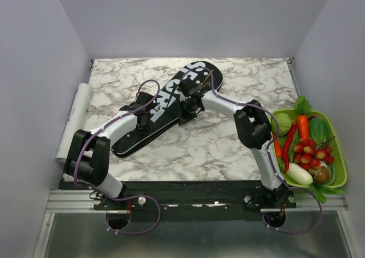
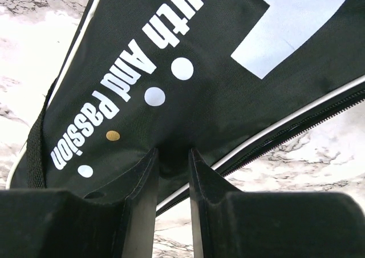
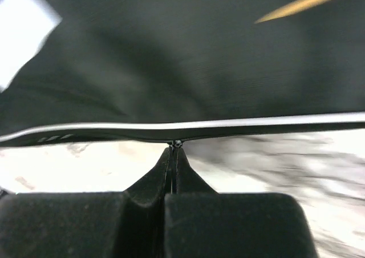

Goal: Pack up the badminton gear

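The long black bag with white SPORT lettering lies diagonally on the marble table, its wide head at the far right. No racket shows in any view. My left gripper is on the bag's narrow part. In the left wrist view its tips pinch a fold of the bag's black cloth just above the zipper edge. My right gripper is at the bag's near edge. In the right wrist view it is shut on the small metal zipper pull under the bag's white-piped edge.
A green tray of toy vegetables sits at the table's right edge, beside the right arm. A white roll lies along the left edge. Grey walls enclose the table at the back and on both sides.
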